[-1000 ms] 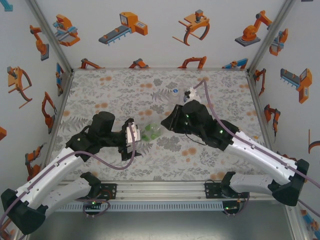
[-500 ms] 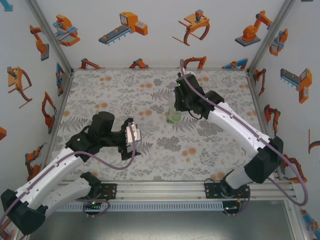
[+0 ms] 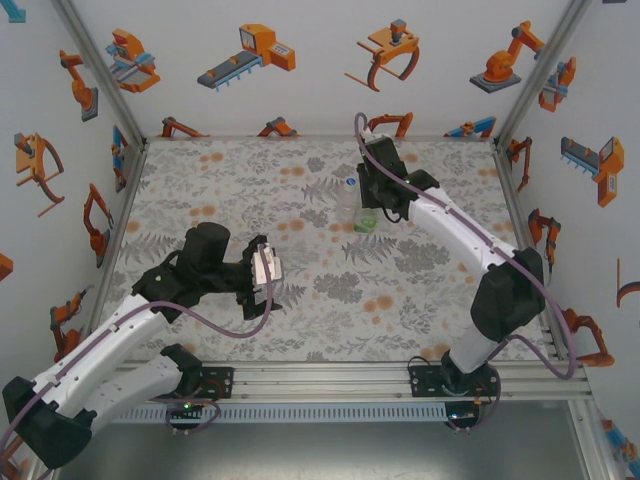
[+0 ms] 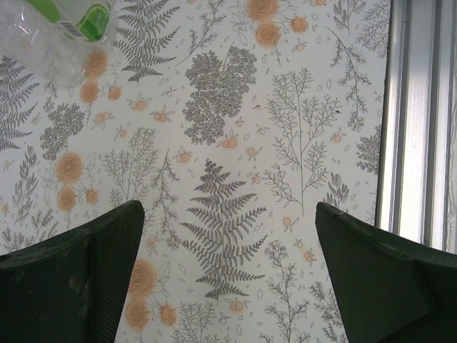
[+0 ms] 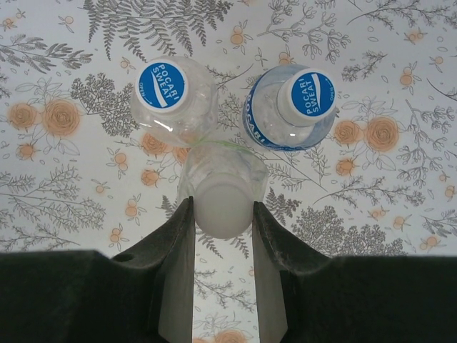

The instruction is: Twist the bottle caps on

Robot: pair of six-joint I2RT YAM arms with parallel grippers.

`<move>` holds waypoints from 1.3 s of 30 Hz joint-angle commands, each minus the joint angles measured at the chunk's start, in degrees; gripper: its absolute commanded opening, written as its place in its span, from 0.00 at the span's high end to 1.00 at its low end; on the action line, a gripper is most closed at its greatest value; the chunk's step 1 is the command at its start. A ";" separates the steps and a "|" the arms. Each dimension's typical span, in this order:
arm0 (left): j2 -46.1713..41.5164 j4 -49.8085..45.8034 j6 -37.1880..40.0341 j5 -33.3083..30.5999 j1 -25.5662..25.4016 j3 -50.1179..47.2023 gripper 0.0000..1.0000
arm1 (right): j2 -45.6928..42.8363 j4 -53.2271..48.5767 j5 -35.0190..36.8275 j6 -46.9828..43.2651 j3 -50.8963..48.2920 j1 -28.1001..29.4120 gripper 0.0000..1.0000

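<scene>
- The table [image 3: 200, 190] has all three bottles bunched at its far middle, under your right arm [image 3: 470, 250]. The left arm [image 3: 120, 335] sits well apart at the near left.
- The green-tinted bottle [image 5: 214, 168] stands upright, nearest the wrist. The colourless bottle [image 5: 193, 107] and the blue-labelled bottle [image 5: 260, 121] stand just beyond it, and I cannot tell whether they touch it.
- Your right gripper [image 5: 223, 207] is closed down narrow on that bottle's plain white cap [image 5: 223, 214], one finger on each side.
- Your left gripper [image 4: 228, 207] is spread wide with nothing between its fingers.
- The blue cap [image 5: 161, 86] and the printed white cap [image 5: 307, 95] look seated on their bottles, so this third cap seems to be the last one to tighten.
- Centre the wrist over the neck and turn about that line, so you don't drag the bottle into its neighbours.
- Nothing grips the bottle's body, so it may spin with the cap. Bring the left gripper across to steady it, or press lightly down as you turn.
- Watch for a cocked cap. If it sits tilted, back off and restart the thread.
</scene>
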 commanded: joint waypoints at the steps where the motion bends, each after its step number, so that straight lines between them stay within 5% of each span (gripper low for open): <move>1: 0.08 0.35 -0.41 0.59 0.28 1.63 0.03 | 0.45 2.32 -0.48 -0.60 -0.97 -0.70 1.00; 4: 0.28 0.35 -0.51 0.66 0.37 1.60 0.03 | 0.98 1.34 -0.85 -0.06 -1.17 -0.79 0.95; 10: 0.20 0.40 -0.60 0.77 0.42 1.57 0.03 | 1.66 -0.09 -1.32 0.30 -0.76 -0.88 0.63; 19: -0.37 2.99 -3.84 -4.06 1.59 0.79 0.03 | -4.00 -2.32 0.68 -0.97 2.14 -1.22 0.44; 23: -0.30 6.53 -9.70 -12.33 3.19 0.25 0.03 | -8.46 -2.49 3.64 -2.64 -0.13 -2.42 0.32; 29: 2.41 11.83 -24.05 -25.80 8.87 -0.68 0.03 | -14.97 -0.46 6.31 -3.82 -9.02 -8.00 0.01; 39: -0.88 30.14 -27.76 -49.09 14.87 -17.09 0.03 | -21.91 22.94 7.88 -8.00 -36.94 -21.71 0.01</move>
